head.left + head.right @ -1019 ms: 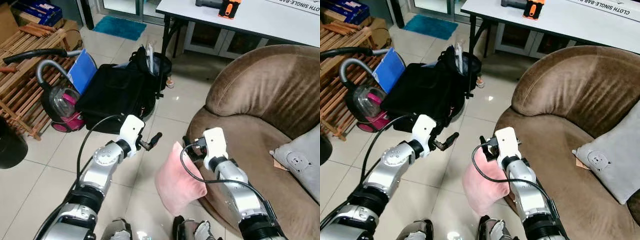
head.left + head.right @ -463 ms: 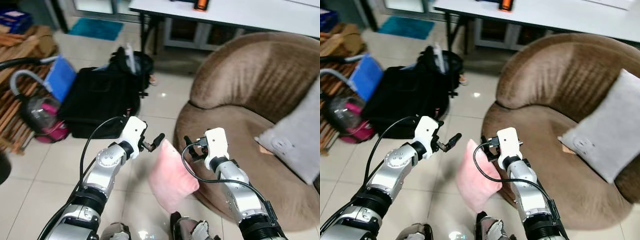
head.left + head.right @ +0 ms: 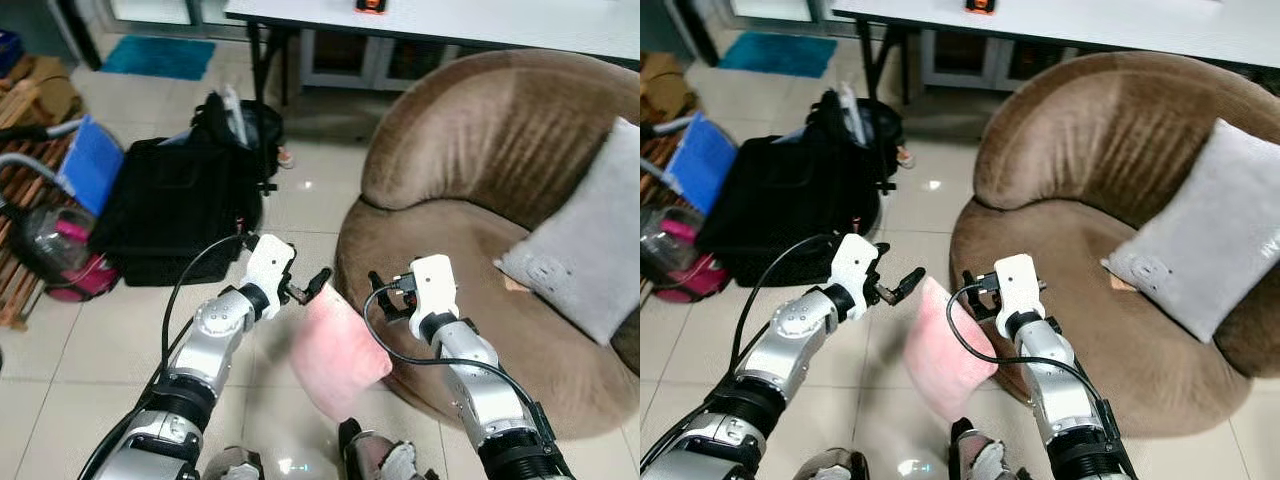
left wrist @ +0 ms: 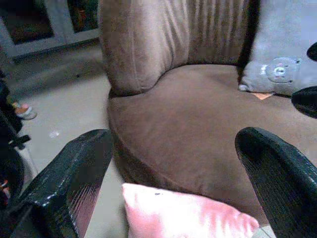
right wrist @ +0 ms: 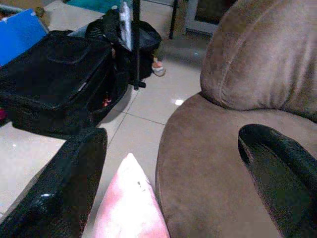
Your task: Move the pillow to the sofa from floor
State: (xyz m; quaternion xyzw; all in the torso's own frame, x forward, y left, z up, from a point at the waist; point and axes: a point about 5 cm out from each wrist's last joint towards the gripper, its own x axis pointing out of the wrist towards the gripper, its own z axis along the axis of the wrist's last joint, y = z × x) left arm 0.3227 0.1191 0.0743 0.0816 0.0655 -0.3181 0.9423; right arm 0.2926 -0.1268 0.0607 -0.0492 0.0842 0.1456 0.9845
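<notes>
A pink pillow (image 3: 338, 355) stands on edge on the tiled floor, leaning against the front of the round brown sofa (image 3: 470, 170). Its outline is blurred. My left gripper (image 3: 312, 283) is open just above the pillow's upper corner. My right gripper (image 3: 380, 297) is open a little to the right of that corner, over the sofa's front rim. In the left wrist view the pink pillow (image 4: 188, 218) lies low between the two spread fingers (image 4: 74, 178). The right wrist view has the pillow (image 5: 130, 208) between wide-apart fingers (image 5: 69, 183) too.
A grey pillow (image 3: 590, 250) rests on the sofa seat at the right. A black bag (image 3: 180, 200), a blue folder (image 3: 90, 160) and a vacuum cleaner (image 3: 50, 250) crowd the floor on the left. A white table (image 3: 450, 15) stands behind the sofa.
The whole view has swung right, bringing more of the sofa and grey pillow into sight. Both arms have swung with it. The pillow's top corner now sits closer to the left gripper.
</notes>
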